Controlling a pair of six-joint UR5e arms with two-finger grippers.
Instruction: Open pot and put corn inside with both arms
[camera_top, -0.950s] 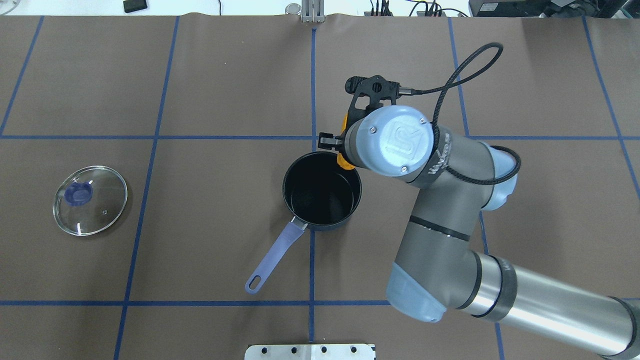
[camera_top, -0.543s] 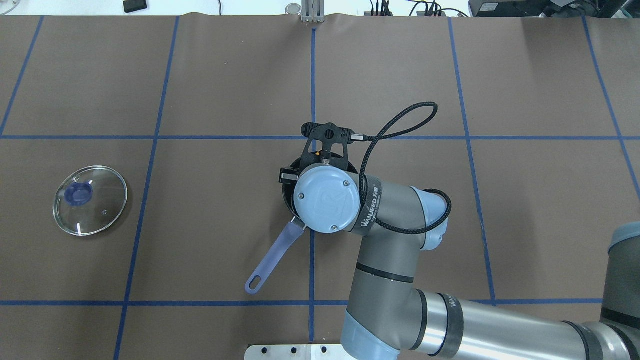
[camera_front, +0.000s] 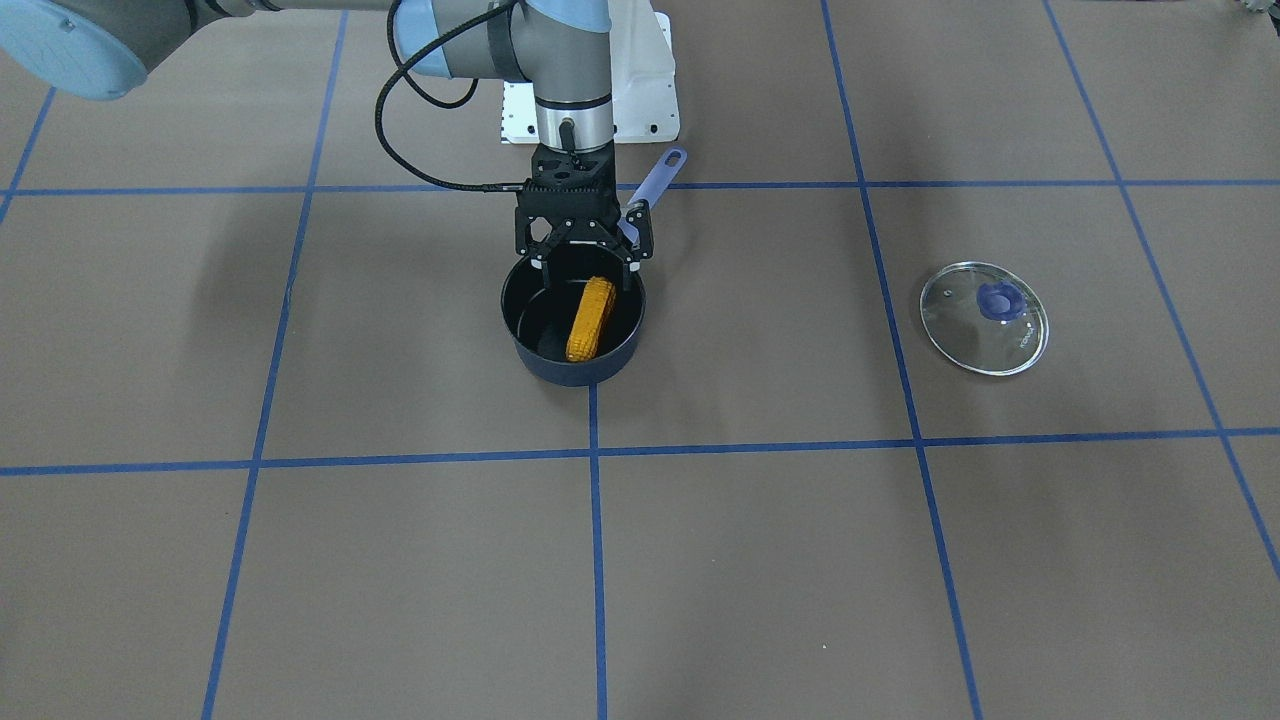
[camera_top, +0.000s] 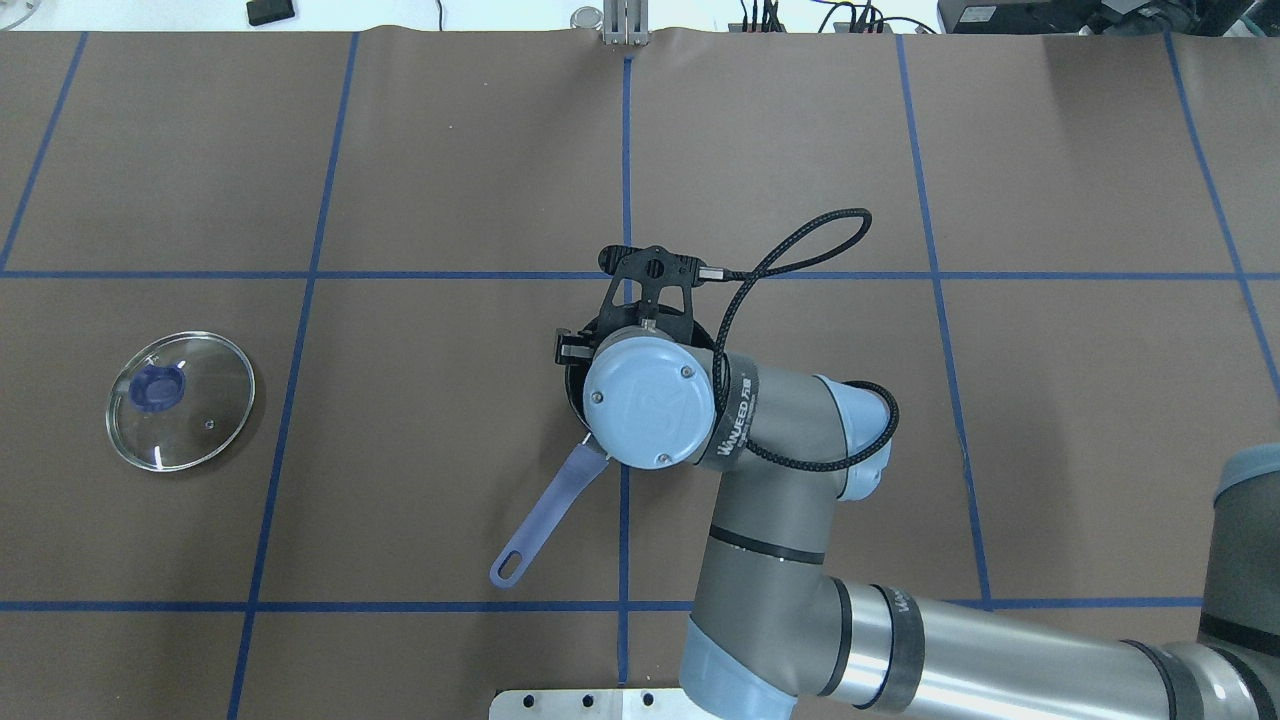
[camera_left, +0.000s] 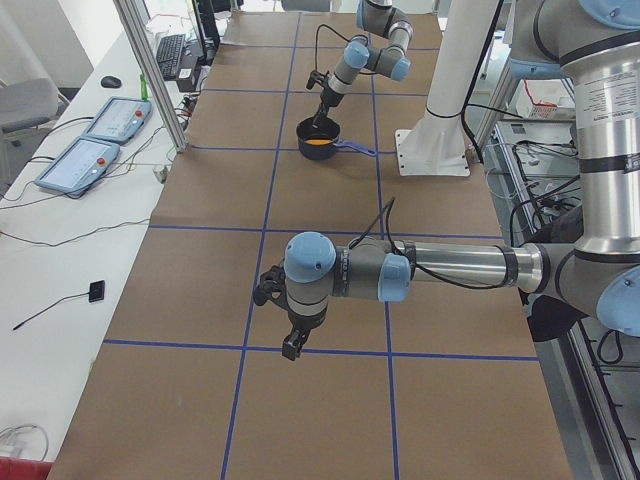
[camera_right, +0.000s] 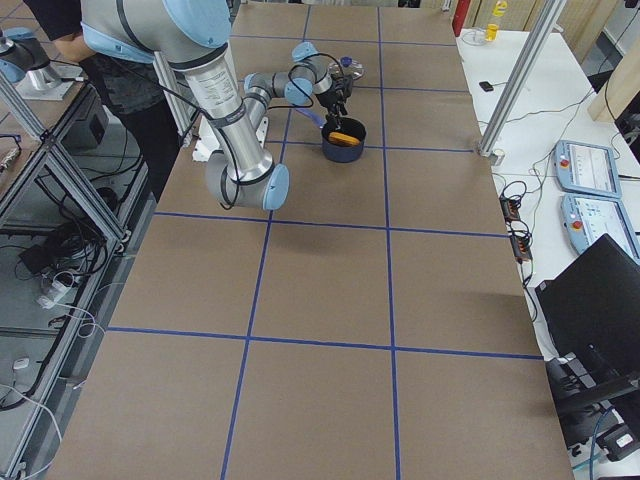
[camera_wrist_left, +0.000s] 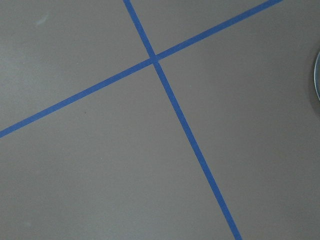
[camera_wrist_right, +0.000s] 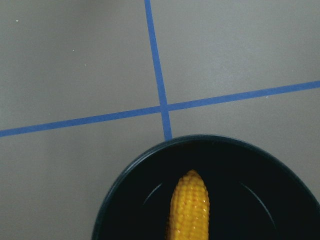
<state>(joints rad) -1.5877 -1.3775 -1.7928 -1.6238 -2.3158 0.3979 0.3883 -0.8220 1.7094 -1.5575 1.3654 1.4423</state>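
Corn (camera_front: 590, 318) lies inside the pot (camera_front: 520, 338), free of any grip. Its long axis runs approx from the robot side toward the operators' side, a bit slanted. In the R wrist view the tapered tip points away from the robot, w/ the butt end under the camera.

R gripper (camera_front: 586, 265) hangs over the pot's robot-side rim w/ jaws spread wide. Neither finger seems to touch the corn, which sits just below and a little fwd of the gripper, so a straight lift looks the safe exit. A sideways pull could clip the rim or the handle (camera_front: 655, 180) just beside it.

L gripper (camera_left: 291, 345) is high over bare tabletop (camera_front: 300, 560), well apart from the pot; can't tell if it's spread or clenched.

Lid (camera_front: 984, 318) is flat on the tabletop on the L arm's side, far from the pot. Pot open, corn in: task looks basically done.
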